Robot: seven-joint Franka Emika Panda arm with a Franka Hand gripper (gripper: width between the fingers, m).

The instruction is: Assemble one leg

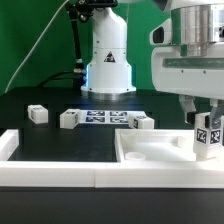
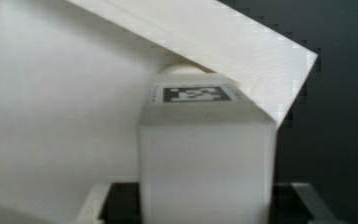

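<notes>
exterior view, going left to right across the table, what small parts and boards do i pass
loose white post → second loose post → marker board → third loose post → the leg held in the gripper. The large white tray part is left out because it spans too much of the width to place.

Ext. cam is set low at table [image 1: 50, 138] front edge, aimed across to far edge. Wrist cam is held v. close; leg [image 1: 207, 136] [image 2: 201, 150] is seen by both.
</notes>
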